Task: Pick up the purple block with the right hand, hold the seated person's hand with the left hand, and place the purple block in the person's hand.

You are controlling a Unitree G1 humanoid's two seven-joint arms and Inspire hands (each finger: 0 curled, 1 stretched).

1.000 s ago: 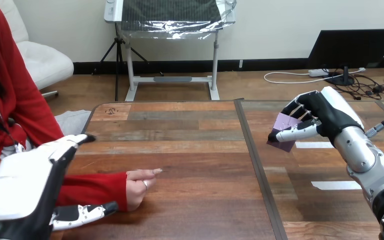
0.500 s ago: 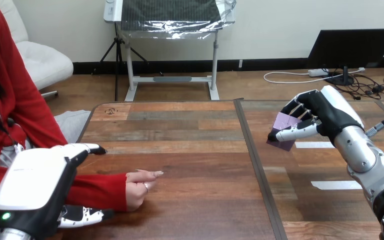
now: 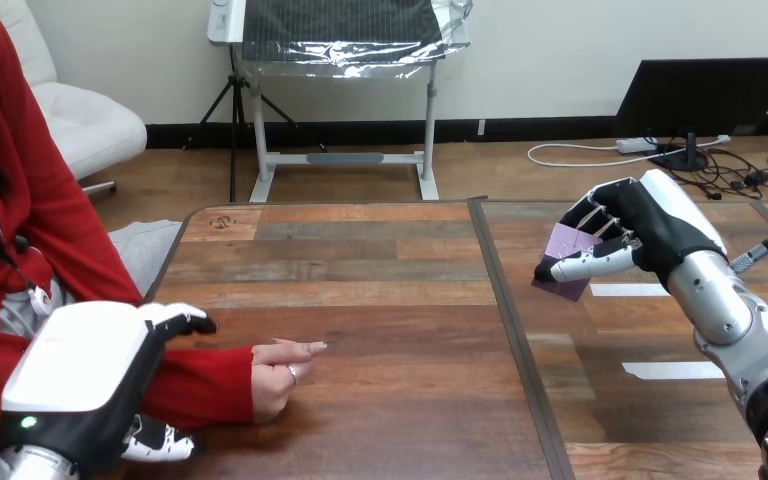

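One purple block point(image 3: 563, 244), prob. light, stiff, slick, sits pinched in R hand point(image 3: 650, 235) far right; you want thumb & fingers on its flat faces; L hand point(image 3: 80, 370) over person's sleeve point(image 3: 195, 385) near left, grip unclear.

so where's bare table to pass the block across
Bare: the planks between the person's hand and the centre seam, up to the far edge. Crowded: near left, the left hand at the person's sleeve; far right, the right hand holding the purple block near a tape strip.
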